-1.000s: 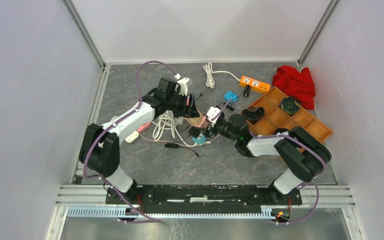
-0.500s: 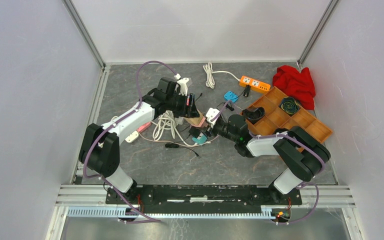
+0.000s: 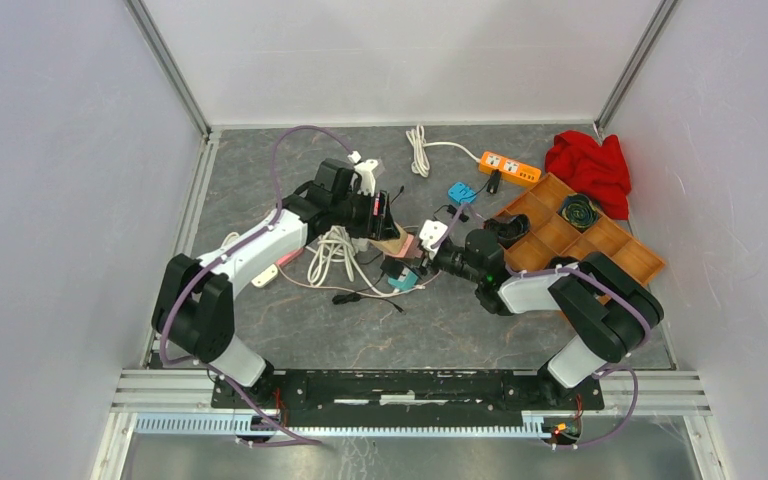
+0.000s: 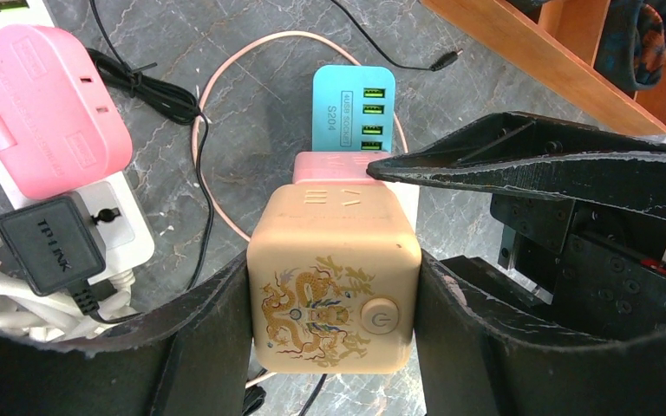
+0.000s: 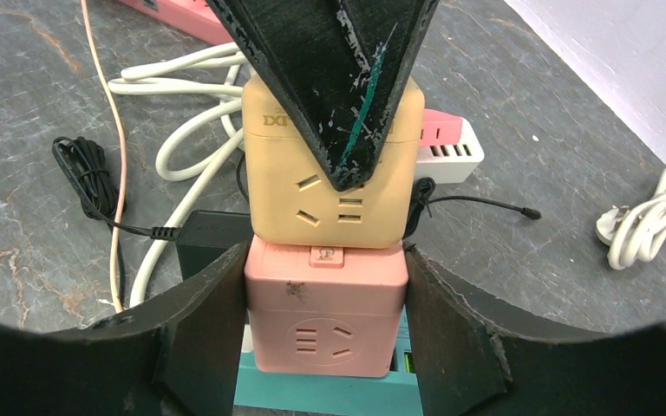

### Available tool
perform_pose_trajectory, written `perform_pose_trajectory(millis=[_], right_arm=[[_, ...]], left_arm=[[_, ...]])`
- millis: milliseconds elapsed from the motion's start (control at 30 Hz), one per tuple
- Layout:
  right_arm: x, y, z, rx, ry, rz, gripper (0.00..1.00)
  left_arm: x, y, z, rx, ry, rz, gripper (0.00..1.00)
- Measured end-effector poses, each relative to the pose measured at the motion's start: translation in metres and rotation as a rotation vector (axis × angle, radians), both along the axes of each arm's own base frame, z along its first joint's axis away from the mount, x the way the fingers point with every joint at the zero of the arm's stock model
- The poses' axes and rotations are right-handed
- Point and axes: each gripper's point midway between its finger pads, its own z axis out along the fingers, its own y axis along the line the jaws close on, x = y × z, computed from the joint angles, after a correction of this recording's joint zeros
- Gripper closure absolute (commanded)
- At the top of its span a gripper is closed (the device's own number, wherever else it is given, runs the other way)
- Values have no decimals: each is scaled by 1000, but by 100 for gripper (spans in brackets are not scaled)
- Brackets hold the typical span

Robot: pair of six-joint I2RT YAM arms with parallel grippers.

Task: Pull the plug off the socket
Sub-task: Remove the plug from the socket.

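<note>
Marbled tabletop: left pincer clamps the tan socket cube, right pincer the pink plug (its prongs hidden).

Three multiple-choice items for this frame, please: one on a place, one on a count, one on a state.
1. Where is the red cloth?
A. near left corner
B. far right, beside the tray
C. in the tray

2. How many ports show on the teal charger?
A. four
B. two
C. six

3. How do the pink cube and the tan cube stand?
A. pulled well apart
B. stacked in the tray
C. joined face to face

Answers:
1 B: the top view shows the cloth on the table just past the tray's far edge.
2 A: the left wrist view shows four green slots in a column.
3 C: both wrist views show no gap between the cubes.
</note>
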Motion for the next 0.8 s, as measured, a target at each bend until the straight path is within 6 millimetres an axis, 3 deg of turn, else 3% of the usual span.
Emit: perform_pose_trajectory(millis=[367,800], right_arm=[[-5,1,7,6,-69,43,100],[-7,2,2,-5,-69,60,100]], left_arm=[[-7,4,8,-16,-14,6,98],[-7,9,2,-59,4,37,98]])
